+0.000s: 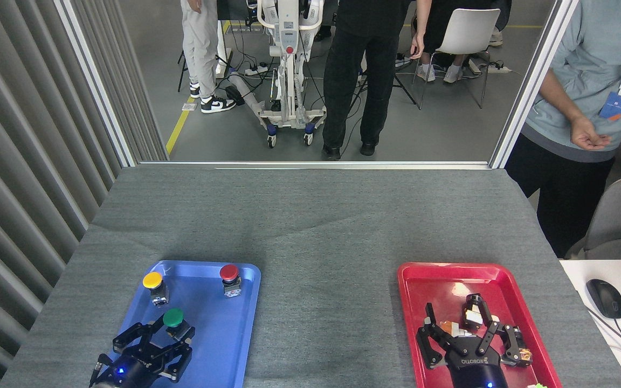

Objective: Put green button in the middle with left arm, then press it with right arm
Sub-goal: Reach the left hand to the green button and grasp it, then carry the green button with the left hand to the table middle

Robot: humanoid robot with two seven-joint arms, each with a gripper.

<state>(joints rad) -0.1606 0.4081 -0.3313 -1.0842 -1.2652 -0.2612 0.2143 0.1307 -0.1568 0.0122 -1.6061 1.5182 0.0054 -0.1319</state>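
Note:
The green button stands upright in the near half of the blue tray. My left gripper comes in from the bottom edge and is open. Its fingertips reach the button's body from the near side, one on each side of it; I cannot tell if they touch. My right gripper hangs open over the red tray, above small parts, holding nothing. The middle, dark grey cloth between the two trays, is bare.
A yellow button and a red button stand at the far end of the blue tray. Small orange, white and black parts lie in the red tray. A person stands at the table's right edge.

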